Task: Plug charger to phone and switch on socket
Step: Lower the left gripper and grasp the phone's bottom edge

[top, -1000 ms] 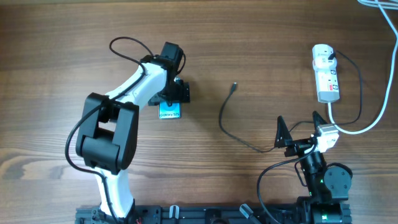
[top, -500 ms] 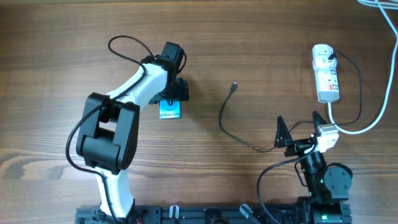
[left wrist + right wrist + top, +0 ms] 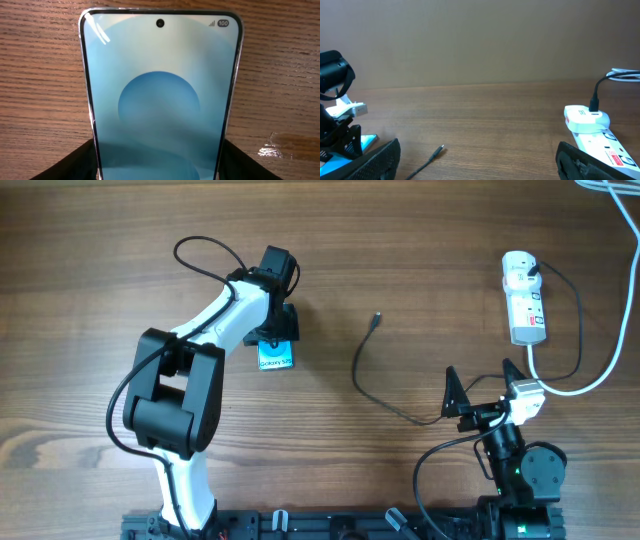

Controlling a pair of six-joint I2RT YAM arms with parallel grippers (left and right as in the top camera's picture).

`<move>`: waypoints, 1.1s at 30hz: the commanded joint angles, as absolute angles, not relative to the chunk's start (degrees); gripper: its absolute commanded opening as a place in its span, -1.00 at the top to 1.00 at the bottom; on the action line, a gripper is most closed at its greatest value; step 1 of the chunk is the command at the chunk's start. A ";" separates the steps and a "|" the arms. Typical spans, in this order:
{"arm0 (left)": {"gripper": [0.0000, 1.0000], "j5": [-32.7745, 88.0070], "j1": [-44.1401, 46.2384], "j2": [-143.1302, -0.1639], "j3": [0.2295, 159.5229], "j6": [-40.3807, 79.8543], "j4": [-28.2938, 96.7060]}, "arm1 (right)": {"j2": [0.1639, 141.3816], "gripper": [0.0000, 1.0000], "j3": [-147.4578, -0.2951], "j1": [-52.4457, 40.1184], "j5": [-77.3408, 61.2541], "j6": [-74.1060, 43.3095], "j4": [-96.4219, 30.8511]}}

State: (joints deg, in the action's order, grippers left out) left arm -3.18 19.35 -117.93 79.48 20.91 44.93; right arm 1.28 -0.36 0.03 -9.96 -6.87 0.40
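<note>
The phone (image 3: 275, 359) lies flat on the wooden table with its turquoise screen up. My left gripper (image 3: 277, 330) sits over its far end, shut on its two long edges. In the left wrist view the phone (image 3: 160, 100) fills the gap between my left gripper's fingers (image 3: 159, 157). The charger is a thin black cable (image 3: 362, 372) with its connector (image 3: 377, 320) free on the table mid-right; it also shows in the right wrist view (image 3: 437, 151). The white socket (image 3: 524, 298) lies at the far right, with a black plug in it (image 3: 592, 125). My right gripper (image 3: 482, 383) is open and empty (image 3: 480, 160).
A thicker white cable (image 3: 600, 370) loops at the right edge beside the socket. The black cable runs from the connector past the right gripper to the white socket. Bare wood lies between the phone and the connector.
My left gripper has closed further and the phone has shifted slightly to the right. The right arm and the cable have not moved.
</note>
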 commanded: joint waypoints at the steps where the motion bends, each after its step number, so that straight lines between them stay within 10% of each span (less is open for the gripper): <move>1: -0.22 -2.87 19.33 -121.91 80.20 21.50 46.19 | 1.06 -0.99 -0.30 -0.21 -8.80 -7.64 0.60; 21: -0.23 -0.71 19.33 -121.14 92.77 21.54 56.55 | 1.06 -0.99 -0.30 -0.21 -8.80 -7.66 0.60; 28: -0.03 0.19 19.33 -121.12 92.92 21.56 56.07 | 1.08 -1.00 -0.30 -0.21 -8.80 -7.66 0.60; 33: 0.60 0.43 18.94 -121.05 94.02 21.71 56.05 | 1.08 -0.99 -0.30 -0.21 -8.80 -7.66 0.60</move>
